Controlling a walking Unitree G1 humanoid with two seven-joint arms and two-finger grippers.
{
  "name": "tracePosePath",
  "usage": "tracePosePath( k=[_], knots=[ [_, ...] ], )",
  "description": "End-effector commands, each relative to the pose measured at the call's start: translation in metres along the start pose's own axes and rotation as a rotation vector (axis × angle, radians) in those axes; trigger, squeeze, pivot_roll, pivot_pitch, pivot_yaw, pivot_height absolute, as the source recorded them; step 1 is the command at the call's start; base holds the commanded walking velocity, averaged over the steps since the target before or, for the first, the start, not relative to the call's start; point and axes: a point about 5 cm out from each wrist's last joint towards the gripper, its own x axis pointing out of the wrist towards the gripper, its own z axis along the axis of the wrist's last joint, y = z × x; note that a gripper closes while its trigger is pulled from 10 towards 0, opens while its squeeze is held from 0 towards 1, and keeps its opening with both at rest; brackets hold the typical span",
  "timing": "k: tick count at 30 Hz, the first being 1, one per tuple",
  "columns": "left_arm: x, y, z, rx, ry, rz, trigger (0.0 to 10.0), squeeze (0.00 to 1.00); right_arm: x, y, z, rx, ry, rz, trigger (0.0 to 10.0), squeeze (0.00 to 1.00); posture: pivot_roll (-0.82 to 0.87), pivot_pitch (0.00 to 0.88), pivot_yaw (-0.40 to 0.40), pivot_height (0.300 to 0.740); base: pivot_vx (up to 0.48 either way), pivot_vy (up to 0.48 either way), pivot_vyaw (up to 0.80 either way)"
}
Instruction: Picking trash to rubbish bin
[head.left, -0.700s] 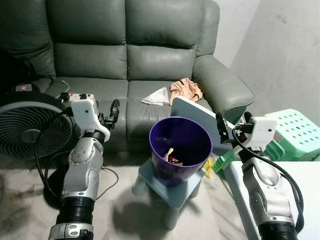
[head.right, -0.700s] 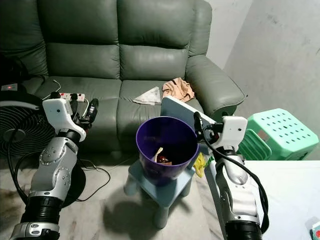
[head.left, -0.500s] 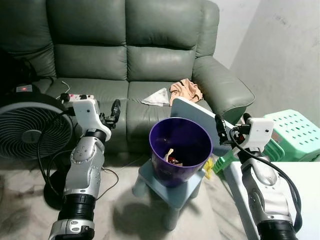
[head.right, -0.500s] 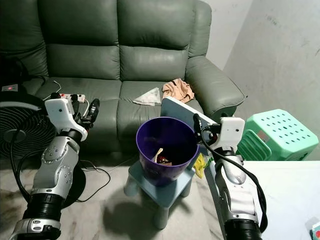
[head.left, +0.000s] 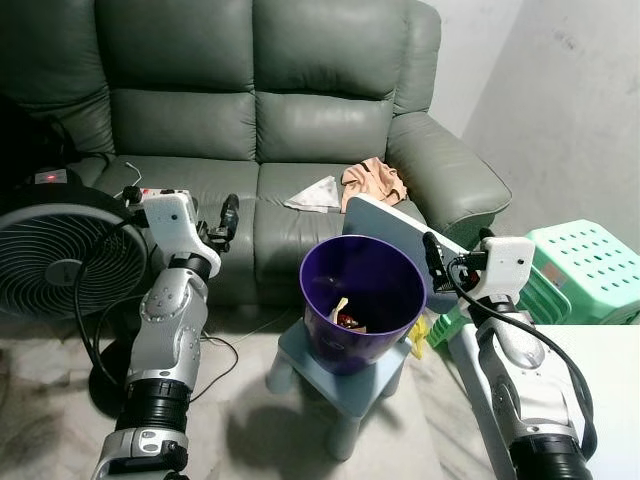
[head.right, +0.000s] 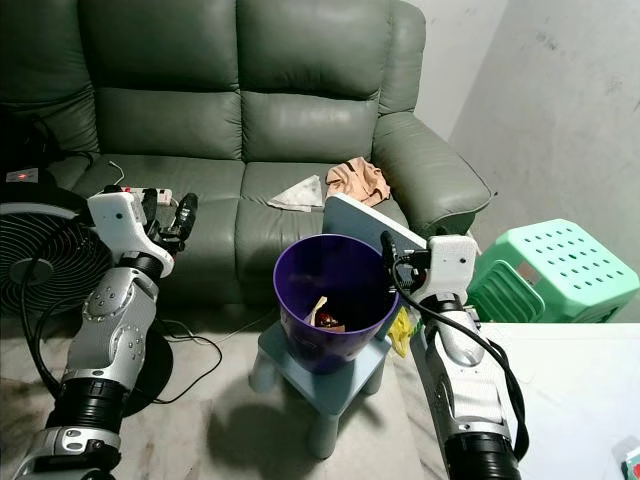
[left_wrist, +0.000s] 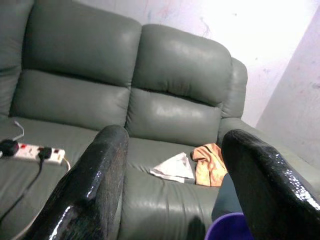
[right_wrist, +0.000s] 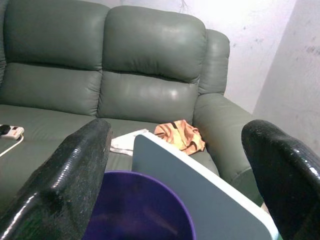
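Note:
A purple rubbish bin (head.left: 362, 300) stands on a small blue-grey stool (head.left: 340, 378) in front of the sofa, with some trash (head.left: 343, 312) lying in its bottom. On the sofa seat behind it lie a white crumpled paper (head.left: 315, 193) and an orange crumpled piece (head.left: 372, 181). My left gripper (head.left: 226, 214) is raised to the left of the bin, over the sofa's front edge, open and holding nothing. At the bin's right rim my right gripper (head.left: 431, 256) is also open and holding nothing. In the wrist views, sofa shows between the left fingers (left_wrist: 100, 175) and bin between the right fingers (right_wrist: 75, 180).
A blue-grey board (head.left: 395, 228) leans behind the bin. A black fan (head.left: 55, 262) stands at the left, with a power strip (head.left: 152, 193) on the sofa and cables on the floor. A green plastic stool (head.left: 590, 265) and a white table (head.left: 605, 400) are at the right.
My right gripper has shifted slightly left, closer to the bin's rim. The left arm has shifted only a little. Both grippers stay open.

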Motion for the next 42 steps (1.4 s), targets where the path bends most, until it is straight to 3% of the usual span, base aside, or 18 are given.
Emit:
tracePosePath(
  k=[1,4,9,16,42],
  knots=[
    [-0.005,-0.002,-0.008,0.029,0.021,-0.017,10.0,0.00,-0.002,-0.002,0.000,-0.024,-0.008,-0.013,10.0,0.00,-0.04,0.000,-0.082,0.740,0.000,0.000,0.00],
    [-0.016,-0.002,-0.009,-0.015,0.012,-0.044,10.0,0.00,-0.012,0.001,0.006,0.017,-0.043,-0.004,10.0,0.00,-0.04,0.000,-0.079,0.740,0.000,0.000,0.00],
    [-0.028,-0.004,-0.016,-0.017,0.036,-0.077,10.0,0.00,-0.021,0.003,0.002,0.015,-0.027,-0.003,10.0,0.00,-0.05,0.000,-0.073,0.740,0.000,0.000,0.00],
    [-0.027,-0.004,-0.013,-0.021,0.028,-0.070,10.0,0.00,-0.020,0.006,0.001,-0.007,-0.002,-0.015,10.0,0.00,-0.05,0.000,-0.069,0.740,0.000,0.000,0.00],
    [-0.027,-0.005,-0.009,0.017,0.040,-0.082,10.0,0.00,-0.025,0.007,-0.003,-0.020,0.043,-0.038,10.0,0.00,-0.05,0.000,-0.067,0.740,0.000,0.000,-0.73]
  ],
)
